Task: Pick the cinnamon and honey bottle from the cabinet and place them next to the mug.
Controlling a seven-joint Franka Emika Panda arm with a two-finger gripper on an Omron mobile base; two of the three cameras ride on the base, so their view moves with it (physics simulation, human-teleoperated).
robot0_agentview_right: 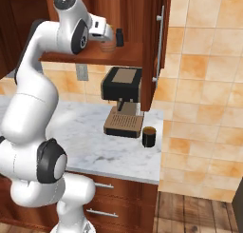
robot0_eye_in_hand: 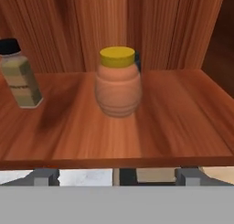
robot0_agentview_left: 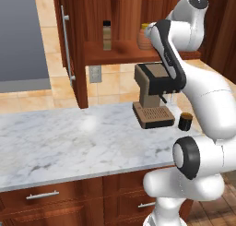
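The honey bottle (robot0_eye_in_hand: 118, 83), a squat orange-brown jar with a yellow lid, stands mid-shelf in the open cabinet (robot0_agentview_left: 83, 59), straight ahead in the hand view. To its left stands the cinnamon (robot0_eye_in_hand: 19, 74), tan with a black cap, also seen in the left base view as the cinnamon (robot0_agentview_left: 107, 36). My gripper (robot0_eye_in_hand: 116, 177) is open, its fingertips (robot0_eye_in_hand: 43, 176) wide apart at the shelf's front edge, short of the jar. From the right, the gripper (robot0_agentview_right: 118, 38) hovers just in front of the honey bottle (robot0_agentview_right: 109, 47). The dark mug (robot0_agentview_left: 185, 121) sits on the counter right of the coffee machine.
A brown and black coffee machine (robot0_agentview_left: 154, 93) stands on the marble counter (robot0_agentview_left: 69, 142) under the cabinet. The cabinet door (robot0_agentview_right: 159, 42) with its silver bar handle hangs open at the right. A small dark object (robot0_eye_in_hand: 137, 61) peeks out behind the jar.
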